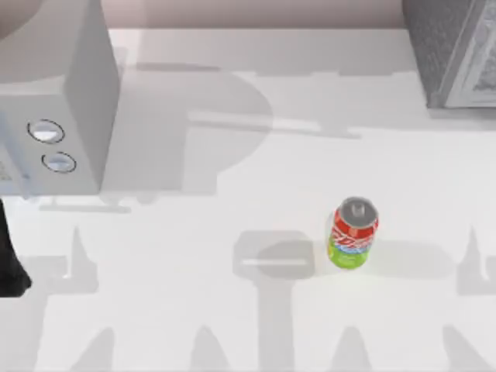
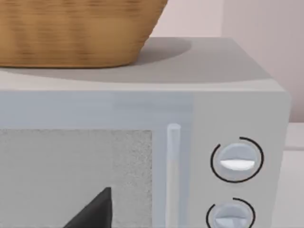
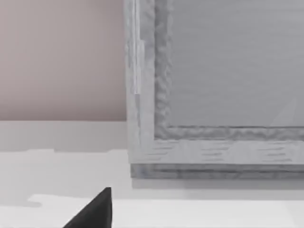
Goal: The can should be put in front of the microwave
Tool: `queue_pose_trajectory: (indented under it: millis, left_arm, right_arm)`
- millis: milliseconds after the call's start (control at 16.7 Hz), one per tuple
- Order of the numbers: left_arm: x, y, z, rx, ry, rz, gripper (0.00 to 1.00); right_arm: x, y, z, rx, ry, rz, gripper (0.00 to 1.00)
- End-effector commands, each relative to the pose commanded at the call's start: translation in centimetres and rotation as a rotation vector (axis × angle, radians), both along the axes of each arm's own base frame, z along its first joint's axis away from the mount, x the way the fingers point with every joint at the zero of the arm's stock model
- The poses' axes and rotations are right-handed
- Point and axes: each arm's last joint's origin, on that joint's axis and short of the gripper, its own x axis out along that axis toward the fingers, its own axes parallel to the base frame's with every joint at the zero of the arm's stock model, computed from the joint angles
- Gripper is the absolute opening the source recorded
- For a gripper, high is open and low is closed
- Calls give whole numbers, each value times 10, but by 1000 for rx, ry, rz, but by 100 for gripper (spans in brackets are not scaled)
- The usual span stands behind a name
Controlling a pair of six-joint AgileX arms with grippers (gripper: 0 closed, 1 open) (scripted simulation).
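The can [image 1: 354, 233] stands upright on the white table, right of the middle, with a silver top, a red band and a lime-green lower part. The microwave [image 1: 74, 101], light grey with two round dials [image 1: 53, 146], stands at the far left; the left wrist view faces its front [image 2: 142, 156] from close by. A dark tip of my left gripper [image 2: 95, 211] shows low in that view, well away from the can. My right gripper [image 3: 95, 209] shows as a dark tip before the speckled box. Nothing is held by either.
A darker speckled grey box [image 1: 453, 50] with a pale panel stands at the back right corner. A woven basket [image 2: 71, 31] sits on top of the microwave. A dark part of my left arm [image 1: 9, 260] is at the left edge. Open white table lies between microwave and can.
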Motion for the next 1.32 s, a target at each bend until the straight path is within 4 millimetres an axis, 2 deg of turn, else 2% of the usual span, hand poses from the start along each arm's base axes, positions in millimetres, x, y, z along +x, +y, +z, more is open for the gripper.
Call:
queue_pose_trajectory:
  millis: [180,360,540,780,960,1080,1200,1320]
  left_arm:
    - [0,0,1,2,6,-5,100]
    - [1,-5,15,17,61,-44,100]
    - [7,-12,43,43,153,-113,100]
    - [27,-31,102,83,286,-233,100]
    - [53,-54,155,110,373,-333,100]
    - [76,-77,188,127,429,-403,100]
    - [100,-106,215,145,488,-472,100]
    - [125,-141,233,169,559,-537,100]
  right_arm:
    - [0,0,0,0,0,0,100]
    - [0,0,0,0,0,0,100]
    - [0,0,0,0,0,0,100]
    - [0,0,0,0,0,0,100]
    - [0,0,0,0,0,0,100]
    - [0,0,0,0,0,0,100]
    - [0,0,0,0,0,0,100]
    - [0,0,0,0,0,0,100]
